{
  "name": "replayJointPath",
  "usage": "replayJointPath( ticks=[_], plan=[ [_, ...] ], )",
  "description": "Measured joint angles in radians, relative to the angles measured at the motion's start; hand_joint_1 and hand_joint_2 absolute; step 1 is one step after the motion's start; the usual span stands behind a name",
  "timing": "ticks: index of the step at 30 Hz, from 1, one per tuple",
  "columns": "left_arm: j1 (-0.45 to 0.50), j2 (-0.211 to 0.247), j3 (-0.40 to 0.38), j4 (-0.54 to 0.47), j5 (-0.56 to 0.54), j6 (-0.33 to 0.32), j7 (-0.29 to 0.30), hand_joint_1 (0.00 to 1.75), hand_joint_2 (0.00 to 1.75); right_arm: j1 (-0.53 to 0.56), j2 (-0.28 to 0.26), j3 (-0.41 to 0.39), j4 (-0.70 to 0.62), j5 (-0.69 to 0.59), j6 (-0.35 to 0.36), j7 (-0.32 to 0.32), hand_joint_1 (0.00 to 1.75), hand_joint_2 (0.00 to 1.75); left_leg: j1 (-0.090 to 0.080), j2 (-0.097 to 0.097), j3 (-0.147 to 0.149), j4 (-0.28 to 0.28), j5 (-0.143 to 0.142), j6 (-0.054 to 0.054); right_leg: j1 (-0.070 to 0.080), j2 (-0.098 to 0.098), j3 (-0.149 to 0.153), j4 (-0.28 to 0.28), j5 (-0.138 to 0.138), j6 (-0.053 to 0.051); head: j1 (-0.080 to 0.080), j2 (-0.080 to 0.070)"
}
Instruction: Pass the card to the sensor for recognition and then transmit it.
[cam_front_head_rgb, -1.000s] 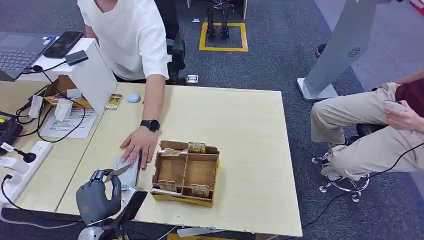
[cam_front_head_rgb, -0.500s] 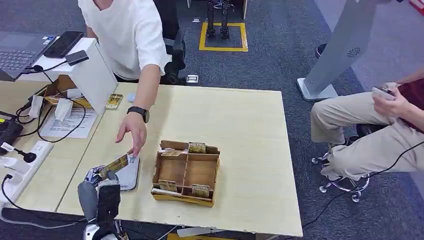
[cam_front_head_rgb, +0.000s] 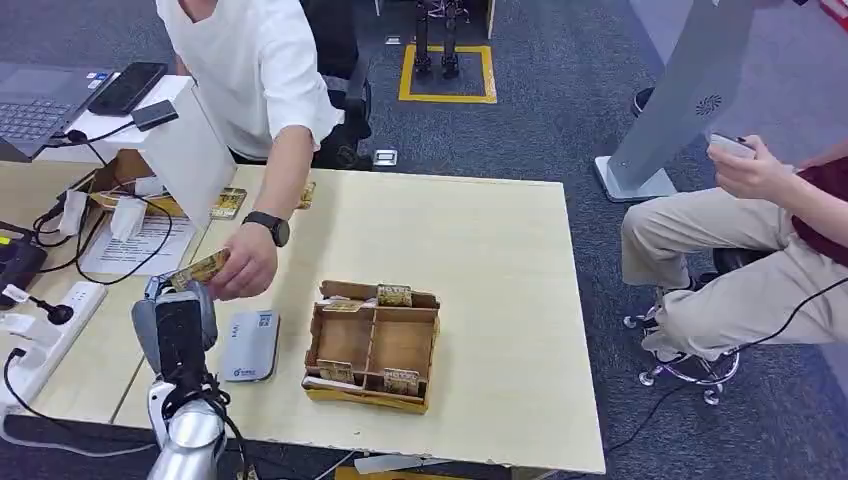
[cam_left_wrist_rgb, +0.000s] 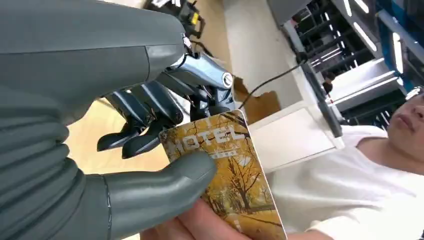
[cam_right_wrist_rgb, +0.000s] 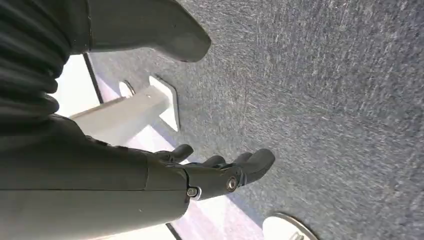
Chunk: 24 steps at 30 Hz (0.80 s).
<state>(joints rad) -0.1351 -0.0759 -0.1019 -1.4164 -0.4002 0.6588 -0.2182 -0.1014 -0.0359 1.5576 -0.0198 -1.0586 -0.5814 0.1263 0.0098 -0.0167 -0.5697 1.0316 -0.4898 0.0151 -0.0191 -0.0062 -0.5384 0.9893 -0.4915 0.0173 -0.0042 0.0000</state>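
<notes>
My left hand (cam_front_head_rgb: 176, 322) is raised above the table's front left and pinches a golden hotel card (cam_front_head_rgb: 199, 270) between thumb and fingers. The left wrist view shows the card (cam_left_wrist_rgb: 227, 175) up close under my thumb (cam_left_wrist_rgb: 165, 187). A person's hand (cam_front_head_rgb: 243, 272) touches the card's far end; a fingertip (cam_left_wrist_rgb: 200, 222) lies on its lower edge. The grey card sensor (cam_front_head_rgb: 249, 346) lies flat on the table just right of my left hand. My right hand (cam_right_wrist_rgb: 215, 172) hangs over grey carpet, its fingers apart and holding nothing.
A cardboard tray (cam_front_head_rgb: 372, 346) with more golden cards stands right of the sensor. The person in a white shirt (cam_front_head_rgb: 255, 70) leans over the table's far left. A power strip (cam_front_head_rgb: 45, 320), cables and papers lie at left. A seated person (cam_front_head_rgb: 740, 250) is at right.
My left hand has lifted the card off the sensor and swung it left and up. The person's hand left the sensor, drew back and now meets the card.
</notes>
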Motion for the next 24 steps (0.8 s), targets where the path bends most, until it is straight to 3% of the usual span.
replayJointPath(
  ticks=[4,5,6,14,24],
  plan=[
    [-0.043,0.016,0.0,0.03,-0.003,-0.008,0.001,1.75,1.75,-0.002,-0.002,0.0,-0.005,0.003,0.0,0.002,0.0,1.75,0.0,0.001,0.0,0.0,0.0,0.0,0.0,0.001,0.0,0.0,0.0,0.0,0.0,0.0],
    [-0.049,0.019,0.0,0.036,-0.005,-0.009,0.001,0.44,1.75,-0.002,-0.002,0.0,-0.007,0.006,0.0,0.002,0.0,1.75,0.0,0.001,0.0,0.0,0.0,0.0,0.0,0.001,0.0,0.0,0.0,0.0,0.0,0.0],
    [-0.054,0.019,0.0,0.04,-0.006,-0.011,0.001,0.0,1.75,-0.002,-0.002,0.0,-0.008,0.01,0.0,0.004,0.0,1.75,0.0,0.001,0.0,0.0,0.0,0.0,0.0,0.001,-0.001,0.0,0.0,0.0,0.0,0.0],
    [-0.102,0.023,0.0,0.07,-0.008,-0.027,0.019,0.0,1.75,-0.003,-0.002,0.0,-0.017,0.026,-0.001,0.011,0.0,1.75,0.0,0.001,0.0,0.0,0.0,0.0,0.0,0.001,-0.001,0.0,0.0,0.0,0.0,0.0],
    [-0.083,0.033,-0.001,0.054,0.011,-0.02,0.005,0.0,1.75,-0.001,-0.002,0.0,-0.022,0.017,-0.004,0.01,0.0,1.75,0.0,0.001,0.0,0.0,0.0,0.0,0.0,0.002,-0.001,0.0,0.0,0.0,0.0,0.0]
  ],
)
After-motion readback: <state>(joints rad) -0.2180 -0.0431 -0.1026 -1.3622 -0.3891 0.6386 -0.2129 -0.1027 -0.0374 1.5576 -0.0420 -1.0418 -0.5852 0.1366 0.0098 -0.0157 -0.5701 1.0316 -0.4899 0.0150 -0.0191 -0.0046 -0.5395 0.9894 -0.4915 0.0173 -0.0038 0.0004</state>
